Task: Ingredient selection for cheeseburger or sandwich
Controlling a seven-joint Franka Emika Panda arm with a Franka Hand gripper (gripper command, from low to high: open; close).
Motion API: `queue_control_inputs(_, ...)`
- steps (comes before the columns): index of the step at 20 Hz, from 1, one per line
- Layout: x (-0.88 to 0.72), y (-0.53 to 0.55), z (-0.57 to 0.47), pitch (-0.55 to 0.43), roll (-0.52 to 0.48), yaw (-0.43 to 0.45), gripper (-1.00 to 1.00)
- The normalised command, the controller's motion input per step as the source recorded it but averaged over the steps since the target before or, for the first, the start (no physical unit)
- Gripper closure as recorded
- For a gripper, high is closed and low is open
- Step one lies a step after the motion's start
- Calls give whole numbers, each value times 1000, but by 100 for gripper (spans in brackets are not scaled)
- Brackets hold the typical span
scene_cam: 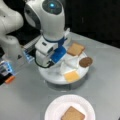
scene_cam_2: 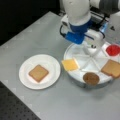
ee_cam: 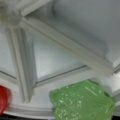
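Note:
The ingredients lie in a round white divided tray [scene_cam_2: 75,53]. In both front views I see a yellow cheese square [scene_cam_2: 70,64], a dark-brown patty [scene_cam_2: 91,78] and a bread square [scene_cam_2: 111,68]. The red tomato [scene_cam_2: 113,50] shows at a front view's right. One more bread square [scene_cam_2: 38,73] lies alone on the white paper plate [scene_cam_2: 53,62]. My gripper [scene_cam_2: 91,50] hangs low over the tray's far side. The wrist view shows green lettuce [ee_cam: 82,102] just below the camera and the tomato's edge [ee_cam: 2,98]; my fingers are out of that view. The arm hides the lettuce in both front views.
The tray [scene_cam: 53,77] has raised dividers [ee_cam: 22,62] meeting at a hub. The paper plate [scene_cam: 53,108] sits on the grey table beside the tray. The robot base and cables [scene_cam: 10,67] stand at a front view's left.

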Motion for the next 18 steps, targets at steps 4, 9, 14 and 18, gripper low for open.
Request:
queue_control_inputs(4,-249,139,-181,-203,-285,85,-100)
queue_control_inputs(9,-202,199,-198,-186,-266,83,-100)
queue_control_inputs(14,-176,177,-165,-197,-194,71,-100)
queue_control_inputs(18,-173,105,-95,-184,-148,41,-100)
